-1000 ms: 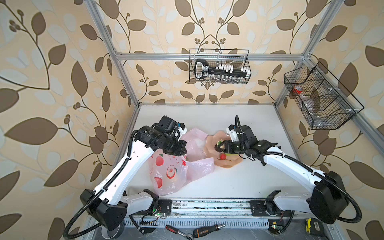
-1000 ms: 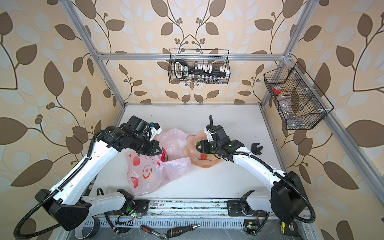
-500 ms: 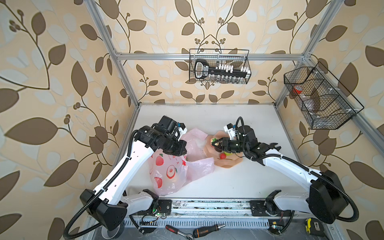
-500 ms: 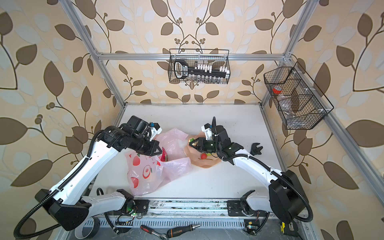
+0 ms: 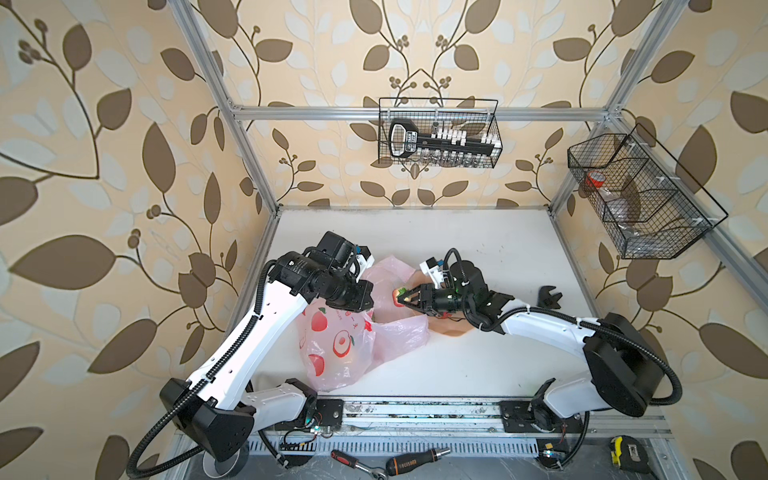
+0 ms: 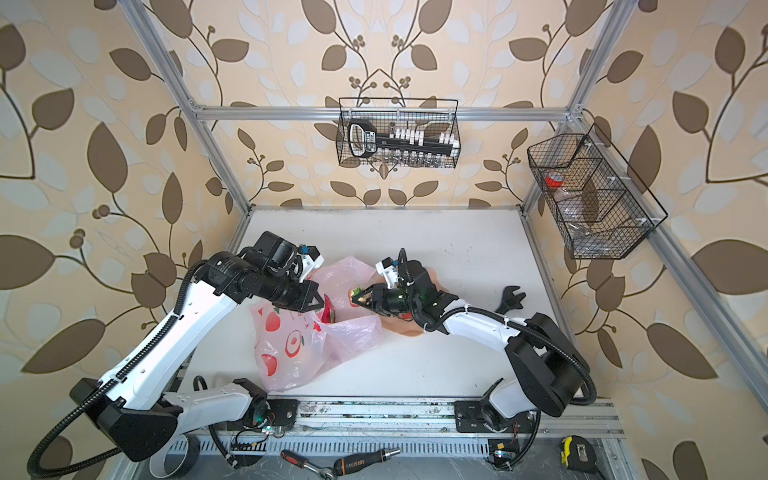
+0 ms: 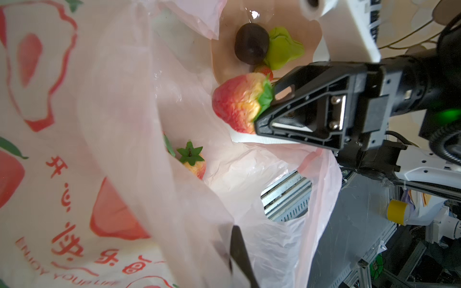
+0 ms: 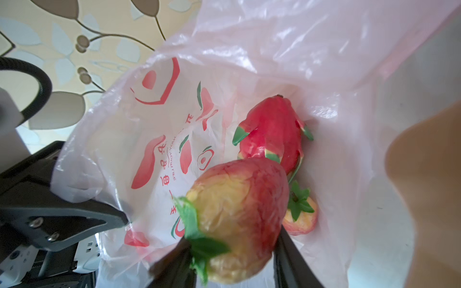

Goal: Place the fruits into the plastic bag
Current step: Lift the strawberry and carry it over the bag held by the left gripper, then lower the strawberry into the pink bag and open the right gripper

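I've R claw (image 7: 265, 107) gripping strawberry (image 7: 237, 102) at plastic bag (image 5: 340, 345) mouth; L claw (image 6: 318, 300) clamped on bag rim, tips lost in film; bowl (image 5: 451, 329) mostly hid under R arm (image 5: 540, 328).

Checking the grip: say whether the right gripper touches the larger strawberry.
Touching. Left wrist view shows the right gripper, jaws clamped on the larger strawberry near its leaves.

Thin crinkly translucent plastic bag (image 7: 249, 174); glossy wrinkled strawberry (image 7: 237, 104); smooth bowl (image 7: 239, 17); matt black plastic right tool (image 7: 265, 107).
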Controlling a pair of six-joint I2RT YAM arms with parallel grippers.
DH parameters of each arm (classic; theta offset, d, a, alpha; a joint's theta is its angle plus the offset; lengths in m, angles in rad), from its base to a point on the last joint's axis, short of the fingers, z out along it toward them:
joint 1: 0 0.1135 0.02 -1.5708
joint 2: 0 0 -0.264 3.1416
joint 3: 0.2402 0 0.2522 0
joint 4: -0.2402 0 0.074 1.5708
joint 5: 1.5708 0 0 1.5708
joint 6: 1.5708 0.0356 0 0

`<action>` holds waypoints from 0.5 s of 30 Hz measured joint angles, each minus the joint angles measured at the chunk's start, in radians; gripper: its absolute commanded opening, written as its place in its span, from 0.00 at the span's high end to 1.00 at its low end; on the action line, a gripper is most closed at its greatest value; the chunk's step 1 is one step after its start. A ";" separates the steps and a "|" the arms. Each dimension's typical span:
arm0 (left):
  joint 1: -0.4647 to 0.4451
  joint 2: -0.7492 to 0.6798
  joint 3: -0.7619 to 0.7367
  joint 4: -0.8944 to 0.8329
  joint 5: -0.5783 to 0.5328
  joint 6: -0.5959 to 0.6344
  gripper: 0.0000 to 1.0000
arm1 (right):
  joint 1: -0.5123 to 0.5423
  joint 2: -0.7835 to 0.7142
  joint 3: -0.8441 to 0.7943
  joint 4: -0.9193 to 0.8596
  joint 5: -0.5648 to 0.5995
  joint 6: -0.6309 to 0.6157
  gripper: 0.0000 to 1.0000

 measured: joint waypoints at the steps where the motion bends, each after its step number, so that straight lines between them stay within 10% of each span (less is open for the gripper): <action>1: 0.000 0.000 0.000 0.000 0.000 0.000 1.00 | 0.012 0.016 0.002 0.014 -0.002 0.009 0.58; 15: 0.000 0.008 0.000 0.004 0.000 0.000 1.00 | 0.167 0.284 0.151 0.180 -0.004 0.129 0.60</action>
